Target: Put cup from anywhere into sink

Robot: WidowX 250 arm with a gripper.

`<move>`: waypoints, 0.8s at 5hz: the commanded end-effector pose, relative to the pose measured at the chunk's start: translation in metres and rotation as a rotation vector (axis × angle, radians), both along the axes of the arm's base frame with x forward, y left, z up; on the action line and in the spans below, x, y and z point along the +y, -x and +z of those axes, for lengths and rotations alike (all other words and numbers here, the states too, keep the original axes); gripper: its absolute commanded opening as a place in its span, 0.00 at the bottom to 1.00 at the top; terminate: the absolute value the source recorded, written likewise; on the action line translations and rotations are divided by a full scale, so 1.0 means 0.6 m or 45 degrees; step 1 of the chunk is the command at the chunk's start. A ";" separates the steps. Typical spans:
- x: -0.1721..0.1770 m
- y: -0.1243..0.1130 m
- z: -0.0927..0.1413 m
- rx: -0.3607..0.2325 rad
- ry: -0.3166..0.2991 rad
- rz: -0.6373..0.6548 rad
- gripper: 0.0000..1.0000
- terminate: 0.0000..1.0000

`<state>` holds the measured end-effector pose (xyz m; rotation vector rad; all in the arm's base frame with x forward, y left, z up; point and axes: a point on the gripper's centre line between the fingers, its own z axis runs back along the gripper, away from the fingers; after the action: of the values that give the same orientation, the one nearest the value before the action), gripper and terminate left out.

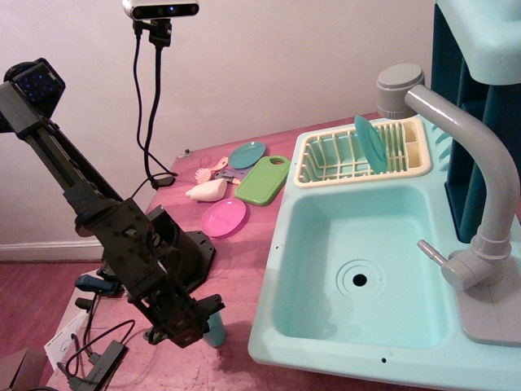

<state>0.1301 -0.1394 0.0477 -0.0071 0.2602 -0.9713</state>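
The small teal-blue cup point(217, 330) stands on the pink table top near the front edge, just left of the sink's front left corner. My black gripper point(203, 316) is low over the cup and covers its left side and rim. One finger point(213, 303) shows above the cup. The frame does not show whether the fingers press on it. The pale aqua sink point(281, 269) fills the right side, with a round dark drain hole point(359, 279) and a grey faucet point(480, 163). Its basin holds nothing.
A cream dish rack point(313, 175) with a teal plate point(371, 143) stands behind the basin. A pink plate point(223, 217), a green cutting board point(264, 180), a small teal plate point(247, 154) and small toy utensils point(212, 181) lie at the back left. The arm's black base point(191, 252) sits left.
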 end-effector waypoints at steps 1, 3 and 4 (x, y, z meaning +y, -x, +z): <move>-0.001 -0.005 0.034 -0.046 0.028 -0.002 0.00 0.00; 0.073 -0.011 0.189 -0.084 -0.137 0.003 0.00 0.00; 0.090 -0.054 0.218 -0.187 -0.177 0.002 0.00 0.00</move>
<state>0.1908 -0.0857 0.1759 0.2127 0.1745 -0.9754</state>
